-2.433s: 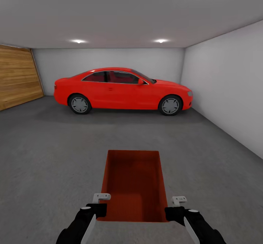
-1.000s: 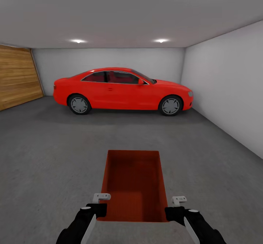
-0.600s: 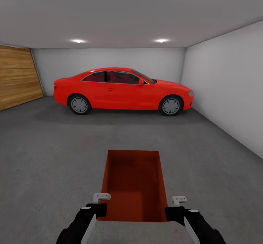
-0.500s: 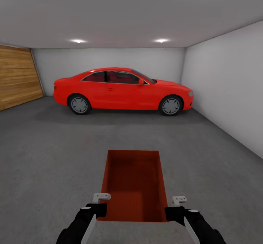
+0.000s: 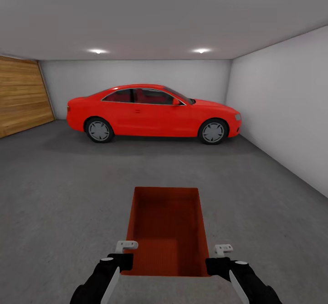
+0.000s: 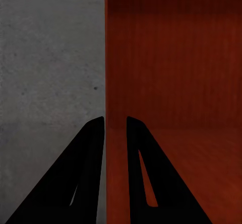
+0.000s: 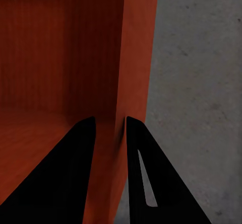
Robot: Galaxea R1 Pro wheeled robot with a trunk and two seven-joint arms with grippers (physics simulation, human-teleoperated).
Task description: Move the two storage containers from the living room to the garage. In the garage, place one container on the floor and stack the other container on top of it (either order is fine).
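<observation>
Left gripper [image 6: 115, 126] clamped on the left wall of a red-orange bin [image 5: 166, 231]; right gripper [image 7: 106, 126] clamped on its right wall. Bin held out front over the grey concrete floor [image 5: 68, 190]. Red car [image 5: 152, 112] parked beyond, by the back wall.

Left gripper [image 6: 115, 126] clamps storage container [image 6: 174, 63] wall, one finger inside, one outside; grey concrete floor [image 6: 50, 58] beside it.

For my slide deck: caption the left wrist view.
Left gripper pinching the red-orange storage container wall above grey concrete floor.
</observation>
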